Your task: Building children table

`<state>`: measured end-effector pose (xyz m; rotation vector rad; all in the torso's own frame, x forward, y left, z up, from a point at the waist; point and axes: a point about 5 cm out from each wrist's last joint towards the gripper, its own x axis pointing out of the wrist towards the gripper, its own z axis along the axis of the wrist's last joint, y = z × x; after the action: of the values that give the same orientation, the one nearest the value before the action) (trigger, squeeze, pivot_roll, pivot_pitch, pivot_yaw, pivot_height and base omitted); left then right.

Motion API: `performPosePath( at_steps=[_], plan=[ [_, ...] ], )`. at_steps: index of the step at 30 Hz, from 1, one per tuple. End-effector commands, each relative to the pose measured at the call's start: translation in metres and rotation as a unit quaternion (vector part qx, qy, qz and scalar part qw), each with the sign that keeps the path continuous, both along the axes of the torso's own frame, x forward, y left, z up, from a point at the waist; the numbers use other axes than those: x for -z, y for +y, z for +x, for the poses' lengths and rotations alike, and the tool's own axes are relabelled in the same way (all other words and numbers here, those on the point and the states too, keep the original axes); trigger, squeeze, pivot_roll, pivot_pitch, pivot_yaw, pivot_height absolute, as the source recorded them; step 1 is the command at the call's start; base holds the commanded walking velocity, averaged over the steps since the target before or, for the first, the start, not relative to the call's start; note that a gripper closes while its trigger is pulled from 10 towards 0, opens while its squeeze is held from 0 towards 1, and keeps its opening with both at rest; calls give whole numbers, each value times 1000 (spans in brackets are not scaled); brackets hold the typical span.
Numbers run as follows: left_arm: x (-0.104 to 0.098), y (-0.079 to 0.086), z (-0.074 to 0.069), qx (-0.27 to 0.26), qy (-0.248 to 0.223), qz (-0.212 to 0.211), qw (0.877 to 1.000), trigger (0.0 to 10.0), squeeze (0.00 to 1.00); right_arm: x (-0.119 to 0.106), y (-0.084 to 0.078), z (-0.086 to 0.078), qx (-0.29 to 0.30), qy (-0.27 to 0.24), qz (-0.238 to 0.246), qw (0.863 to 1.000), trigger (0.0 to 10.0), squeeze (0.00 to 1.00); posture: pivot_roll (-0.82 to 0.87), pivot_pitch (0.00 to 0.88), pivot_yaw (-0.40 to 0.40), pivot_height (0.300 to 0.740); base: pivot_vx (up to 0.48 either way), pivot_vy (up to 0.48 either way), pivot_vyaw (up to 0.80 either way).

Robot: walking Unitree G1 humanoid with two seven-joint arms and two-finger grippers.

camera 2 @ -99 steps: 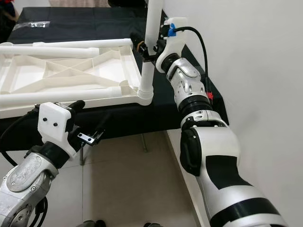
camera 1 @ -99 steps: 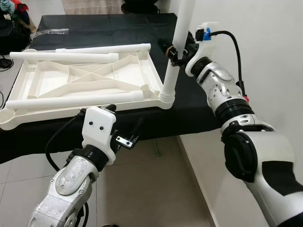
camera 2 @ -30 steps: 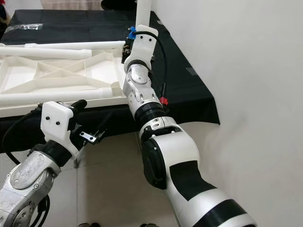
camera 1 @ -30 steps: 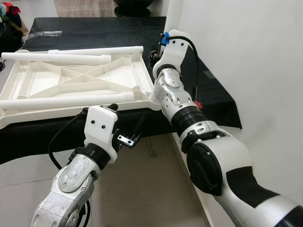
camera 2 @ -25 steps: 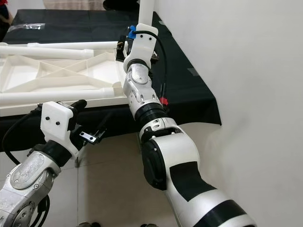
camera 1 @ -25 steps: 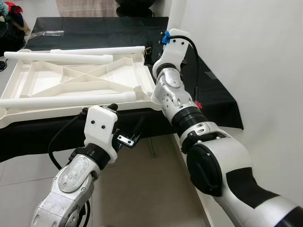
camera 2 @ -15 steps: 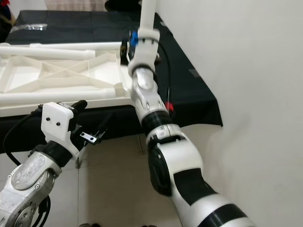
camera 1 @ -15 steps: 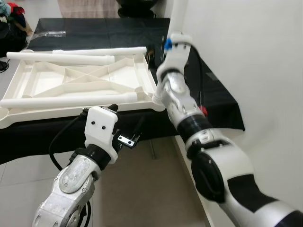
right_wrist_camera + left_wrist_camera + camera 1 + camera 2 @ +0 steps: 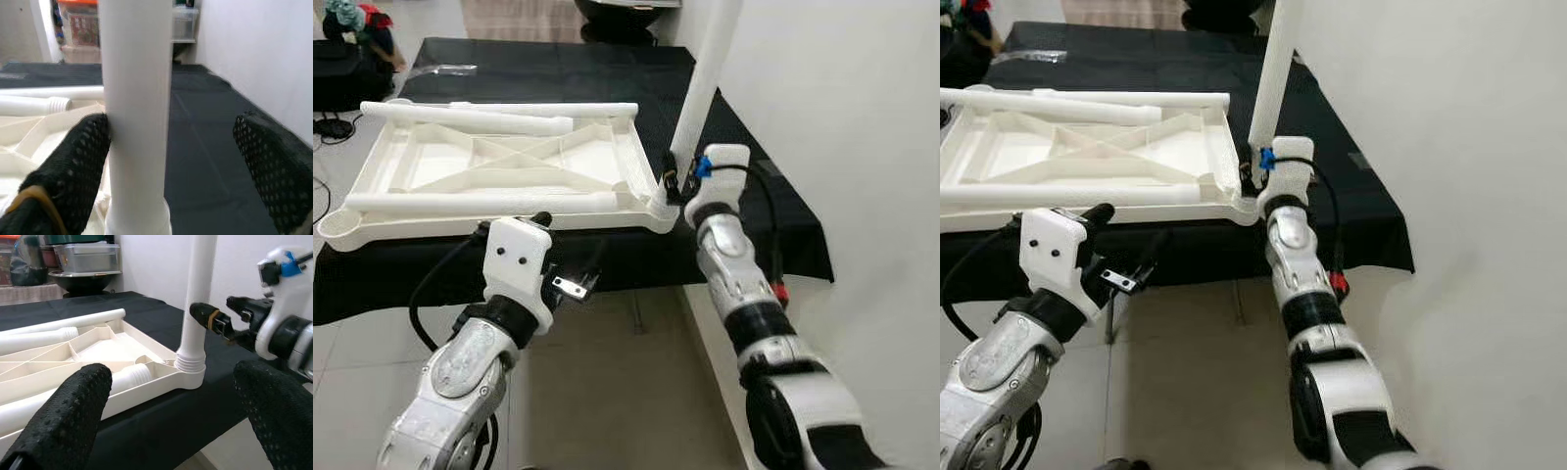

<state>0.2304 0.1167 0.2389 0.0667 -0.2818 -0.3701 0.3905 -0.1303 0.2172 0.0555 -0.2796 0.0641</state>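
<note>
Right gripper point(image 9: 166, 161), fingers spread, one pad touching the upright white plastic leg tube point(image 9: 705, 88) seated in the near right corner socket of the inverted white tabletop point(image 9: 499, 162) on the black-clothed table point(image 9: 744, 211). Left gripper point(image 9: 171, 396) hangs open below the table edge, farther off.

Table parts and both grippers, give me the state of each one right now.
Tabletop: upside down on the black cloth.
Upright leg: standing in the corner socket.
Loose legs: three lying flat in the tabletop.
Right gripper: open, one finger touching the upright leg.
Left gripper: open, holding nothing.
</note>
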Motion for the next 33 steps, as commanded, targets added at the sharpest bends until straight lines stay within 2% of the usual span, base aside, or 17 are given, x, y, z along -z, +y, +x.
performPosePath(
  at_steps=[1, 6, 8, 10, 12, 14, 17, 19, 20, 21, 22, 24, 29, 33],
  plan=[
    [4, 0, 1, 0, 8, 6, 1000, 10000, 0, 1, -1, -8, -32, -5, 17, 999, 10000, 0, 68, 141, -108, 740, 0, 0, 0],
    [5, 1, 2, -1, 8, 6, 1000, 10000, 0, 5, -2, -21, -51, -15, 20, 998, 10000, 0, 63, 140, -109, 740, 0, 0, 0],
    [5, 2, 3, -9, 10, 3, 1000, 10000, 0, 13, -5, -39, -53, -23, 6, 998, 10000, 0, 60, 139, -107, 740, 0, 0, 0],
    [5, 2, 3, -9, 10, 3, 1000, 10000, 0, 13, -5, -39, -53, -23, 6, 998, 10000, 0, 60, 139, -107, 740, 0, 0, 0],
    [7, 3, 4, -19, 16, 0, 1000, 10000, 0, 26, -10, -58, -60, -18, -22, 998, 10000, 0, 58, 138, -104, 740, 0, 0, 0],
    [10, 4, 5, -25, 20, 2, 999, 10000, 0, 34, -14, -69, -63, -12, -35, 997, 10000, 0, 55, 139, -100, 740, 0, 0, 800],
    [11, 5, 5, -29, 23, 3, 999, 10000, 0, 35, -14, -74, -66, -8, -36, 997, 10000, 0, 54, 137, -97, 740, 0, 0, 800],
    [12, 6, 5, -37, 25, 3, 999, 10000, 0, 35, -14, -79, -72, -4, -36, 997, 10000, 0, 50, 134, -90, 740, 0, 0, 800],
    [17, 10, 6, -77, 33, 13, 996, 10000, 0, 38, -10, -90, -83, 1, -37, 996, 10000, 0, 47, 131, -84, 740, 0, 0, 800],
    [21, 10, 4, -88, 38, 10, 995, 10000, 0, 40, -6, -95, -88, 1, -43, 995, 10000, 0, 47, 131, -84, 740, 0, 0, 800],
    [21, 10, 4, -88, 38, 10, 995, 10000, 0, 40, -6, -95, -88, 1, -43, 995, 10000, 0, 47, 131, -84, 740, 0, 0, 800],
    [35, 5, -3, -97, 61, 6, 993, 10000, 0, 47, 1, -109, -91, 14, -41, 995, 10000, 0, 56, 125, -84, 740, 0, 0, 800],
    [47, -2, -11, -97, 78, 13, 992, 10000, 0, 52, 4, -123, -84, 39, -22, 996, 10000, 0, 53, 119, -75, 740, 0, 0, 160],
    [40, -1, -5, -102, 61, 2, 993, 10000, 0, 47, 2, -124, -80, 36, -17, 996, 10000, 0, 51, 106, -75, 740, 0, 0, 0]
  ],
)
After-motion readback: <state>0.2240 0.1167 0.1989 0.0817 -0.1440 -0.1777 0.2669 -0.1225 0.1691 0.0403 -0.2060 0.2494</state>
